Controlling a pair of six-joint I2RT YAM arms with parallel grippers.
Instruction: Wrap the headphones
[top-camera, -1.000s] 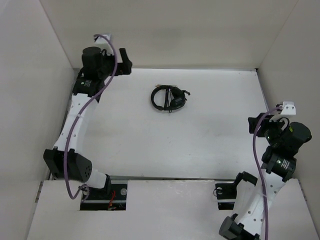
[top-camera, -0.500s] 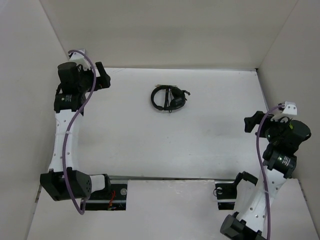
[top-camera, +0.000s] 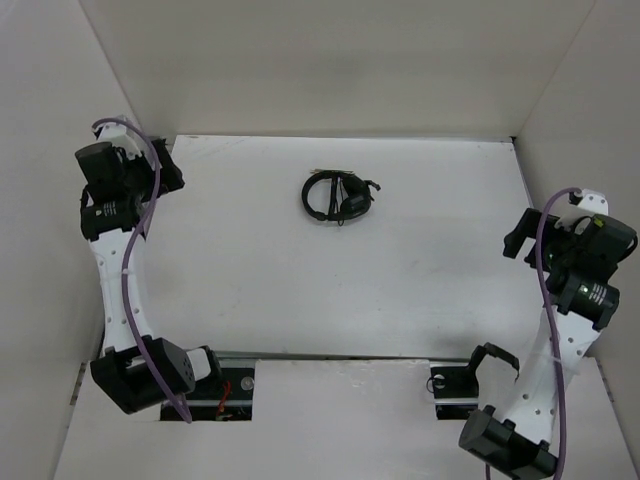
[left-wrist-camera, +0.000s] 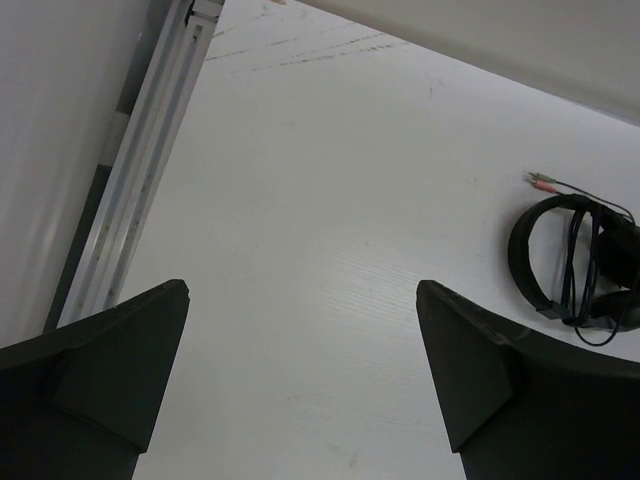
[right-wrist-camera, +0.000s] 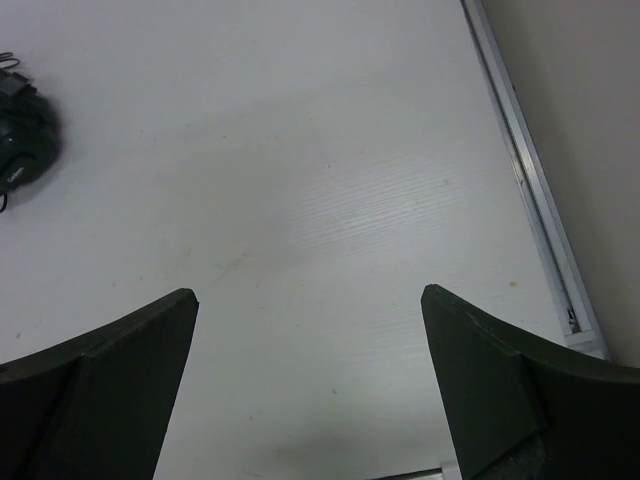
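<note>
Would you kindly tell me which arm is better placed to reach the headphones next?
Probably left: the open left claw faces the headphones, nearly whole in its wrist view; the right claw glimpses only their edge.

Headphones (top-camera: 337, 196) on table (top-camera: 300, 270), far-centre

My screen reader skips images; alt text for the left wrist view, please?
Black headphones, cord wrapped across them, lie on the white table at the view's right edge. The left gripper stands open and empty.
</note>
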